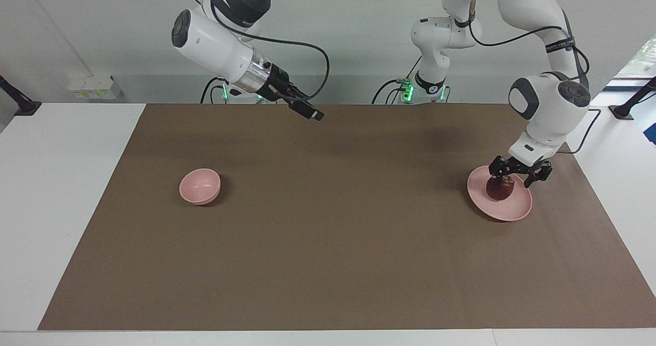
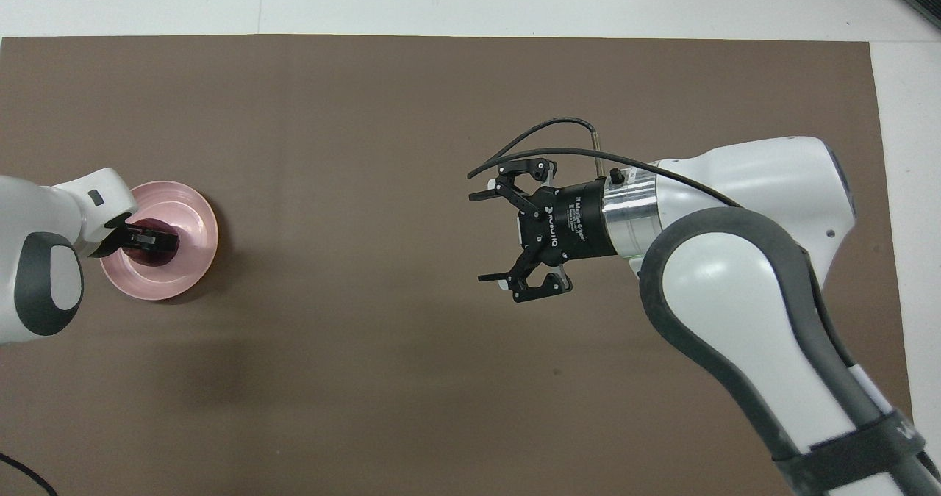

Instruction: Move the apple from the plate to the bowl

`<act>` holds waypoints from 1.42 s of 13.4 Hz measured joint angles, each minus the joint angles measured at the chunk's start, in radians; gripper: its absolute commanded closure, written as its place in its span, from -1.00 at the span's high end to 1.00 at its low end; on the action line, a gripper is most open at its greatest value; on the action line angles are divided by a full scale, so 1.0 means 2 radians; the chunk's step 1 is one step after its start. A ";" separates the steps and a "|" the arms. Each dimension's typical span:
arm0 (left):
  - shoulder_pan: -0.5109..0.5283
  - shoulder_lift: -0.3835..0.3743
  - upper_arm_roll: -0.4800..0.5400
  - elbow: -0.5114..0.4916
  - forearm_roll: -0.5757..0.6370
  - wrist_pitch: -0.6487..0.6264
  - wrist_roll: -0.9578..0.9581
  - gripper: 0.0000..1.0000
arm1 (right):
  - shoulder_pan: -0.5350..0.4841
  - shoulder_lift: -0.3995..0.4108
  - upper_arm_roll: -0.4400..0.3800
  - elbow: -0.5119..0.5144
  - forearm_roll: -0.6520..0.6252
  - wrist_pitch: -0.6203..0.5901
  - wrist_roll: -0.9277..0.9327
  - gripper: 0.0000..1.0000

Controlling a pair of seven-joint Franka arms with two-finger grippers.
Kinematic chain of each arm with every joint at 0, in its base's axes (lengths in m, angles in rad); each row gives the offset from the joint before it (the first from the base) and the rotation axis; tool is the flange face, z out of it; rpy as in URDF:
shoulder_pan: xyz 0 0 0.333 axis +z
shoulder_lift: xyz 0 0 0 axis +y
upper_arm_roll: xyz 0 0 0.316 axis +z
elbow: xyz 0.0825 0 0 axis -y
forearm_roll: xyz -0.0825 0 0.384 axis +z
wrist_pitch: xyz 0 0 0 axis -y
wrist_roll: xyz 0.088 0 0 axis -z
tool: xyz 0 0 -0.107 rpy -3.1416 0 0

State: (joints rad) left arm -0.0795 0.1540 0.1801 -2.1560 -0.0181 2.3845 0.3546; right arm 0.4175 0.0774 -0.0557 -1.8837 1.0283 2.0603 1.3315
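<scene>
Apple [image 1: 499, 188] sits on the pink plate [image 1: 517, 210], with the left gripper [image 1: 505, 181] down around it; whether the fingers pinch it yet, I cannot tell. Right gripper [image 2: 488, 237] hangs wide open, well apart from the plate. Bowl [image 1: 200, 185] sits well apart from the plate too.

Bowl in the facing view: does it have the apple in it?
No, the bowl is empty; the apple sits on the plate under the left gripper.

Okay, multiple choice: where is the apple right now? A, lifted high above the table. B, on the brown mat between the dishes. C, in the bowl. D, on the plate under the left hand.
D: the apple sits on the plate, with the left hand down around it; the bowl holds nothing.
</scene>
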 measured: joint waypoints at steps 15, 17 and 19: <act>-0.010 -0.030 -0.054 0.130 -0.265 -0.195 -0.008 -1.00 | 0.087 0.025 0.000 -0.015 0.064 0.174 0.075 1.00; -0.010 -0.030 -0.058 0.139 -0.325 -0.235 -0.015 -1.00 | 0.107 0.035 0.001 -0.015 0.075 0.205 0.076 1.00; -0.010 -0.030 -0.071 0.141 -0.377 -0.254 -0.029 -1.00 | 0.111 0.039 0.001 -0.015 0.076 0.210 0.076 1.00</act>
State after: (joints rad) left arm -0.0998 0.0934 0.0389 -1.8741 -0.7729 1.8755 0.2962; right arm 0.6397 0.1555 -0.0545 -1.9132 1.1809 2.4812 1.4835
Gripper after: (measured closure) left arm 0.339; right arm 0.000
